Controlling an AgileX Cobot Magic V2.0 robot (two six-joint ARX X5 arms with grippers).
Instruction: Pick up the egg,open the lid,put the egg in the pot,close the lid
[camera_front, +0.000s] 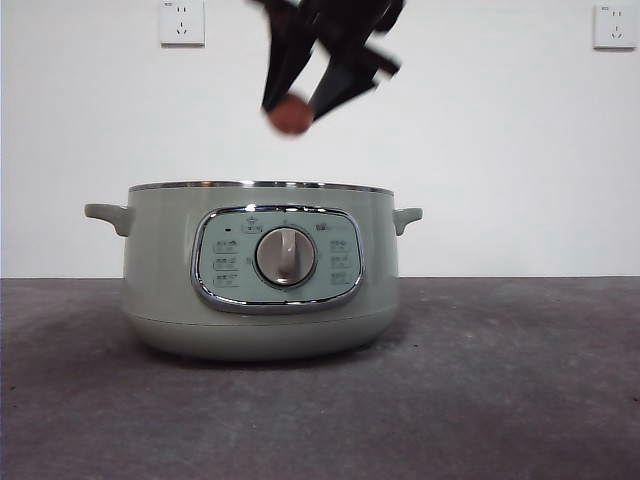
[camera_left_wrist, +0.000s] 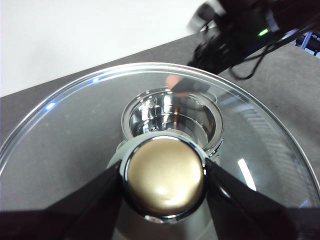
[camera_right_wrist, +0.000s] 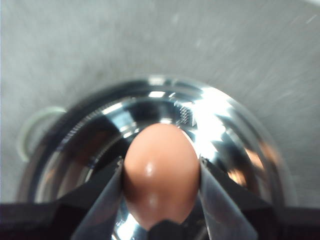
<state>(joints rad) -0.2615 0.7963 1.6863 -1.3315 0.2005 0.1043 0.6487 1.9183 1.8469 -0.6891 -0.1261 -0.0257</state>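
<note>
Right wrist view puts the right gripper (camera_right_wrist: 161, 182) at the centre of things: its two jaws are pinching the egg (camera_right_wrist: 161, 172), one on each flank, with the egg's rounded end pointing away from the wrist. Beyond the egg, from about nine o'clock round to three, spreads the shiny steel bowl of the pot (camera_right_wrist: 240, 130), open and directly underneath.

From the front, the same right gripper (camera_front: 292, 110) hangs above the pot (camera_front: 160, 290), a little to the one o'clock side of the dial, with the egg (camera_front: 291, 115) between its tips and well clear of the rim.

The left gripper (camera_left_wrist: 165, 182) is pressed onto the knob of the lid (camera_left_wrist: 65, 150), holding it up and aside; through the glass the open pot (camera_left_wrist: 150, 117) shows at twelve o'clock.

By my reading, the lid is off and the step in hand is putting the egg in. The next move calls for a straight descent into the bowl and a low, gentle release, since a drop from this height could crack the shell.
</note>
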